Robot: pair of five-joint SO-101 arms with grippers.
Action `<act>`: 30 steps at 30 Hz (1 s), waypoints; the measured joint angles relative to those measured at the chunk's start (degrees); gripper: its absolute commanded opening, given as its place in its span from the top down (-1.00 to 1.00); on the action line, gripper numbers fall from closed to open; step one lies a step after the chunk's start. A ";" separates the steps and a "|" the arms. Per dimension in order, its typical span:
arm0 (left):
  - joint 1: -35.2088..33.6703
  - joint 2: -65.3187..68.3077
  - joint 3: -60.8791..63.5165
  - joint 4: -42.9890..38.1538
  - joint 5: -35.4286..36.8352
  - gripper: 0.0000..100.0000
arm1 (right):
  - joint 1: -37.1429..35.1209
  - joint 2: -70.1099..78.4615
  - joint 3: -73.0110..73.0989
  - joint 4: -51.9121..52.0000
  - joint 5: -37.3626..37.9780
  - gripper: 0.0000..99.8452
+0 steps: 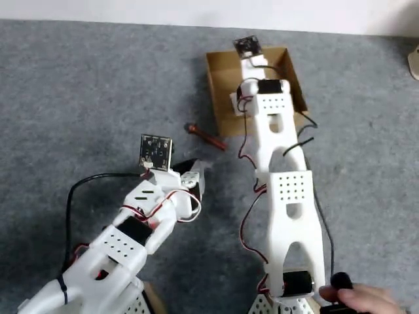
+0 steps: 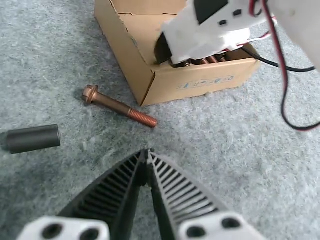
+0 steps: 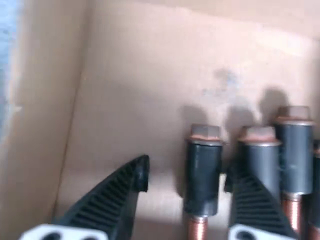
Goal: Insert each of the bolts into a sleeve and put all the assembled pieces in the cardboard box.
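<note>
A copper bolt (image 2: 117, 106) lies loose on the grey carpet beside the cardboard box (image 2: 200, 82), and it also shows from above (image 1: 206, 137). A dark sleeve (image 2: 32, 138) lies on its side a little away from the bolt. My left gripper (image 2: 147, 156) is shut with nothing in it, low over the carpet just short of the bolt. My right gripper (image 3: 190, 176) is open inside the box, its fingers either side of an assembled piece (image 3: 202, 167) without touching it. Three more assembled pieces (image 3: 280, 150) lie next to that one on the box floor.
The right arm (image 1: 272, 108) stretches over the near wall of the box (image 1: 219, 78). A person's hand (image 1: 363, 301) rests by that arm's base. Open grey carpet (image 1: 98, 85) spreads to the left of the box.
</note>
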 measured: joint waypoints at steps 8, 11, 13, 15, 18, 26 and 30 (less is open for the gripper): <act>0.00 0.00 0.00 0.00 0.00 0.99 | 0.18 0.09 -0.53 -0.09 -0.44 0.42; -0.09 0.00 0.00 0.00 0.00 0.99 | 0.18 0.26 -1.93 0.79 -0.44 0.42; 0.00 0.00 0.00 0.00 0.00 0.99 | 0.18 0.26 -3.78 2.64 -0.44 0.42; 0.00 0.00 0.00 0.00 0.00 0.99 | -0.35 0.26 -5.98 5.27 -0.62 0.49; -0.09 0.00 0.00 0.00 0.00 0.99 | -0.18 0.18 -9.67 9.32 -3.69 0.77; -0.09 0.00 0.00 0.00 0.00 0.99 | -0.35 -0.26 -17.49 18.81 -8.62 0.96; 0.00 0.00 0.00 0.00 0.00 0.99 | -0.35 -0.26 -24.18 25.85 -8.62 0.96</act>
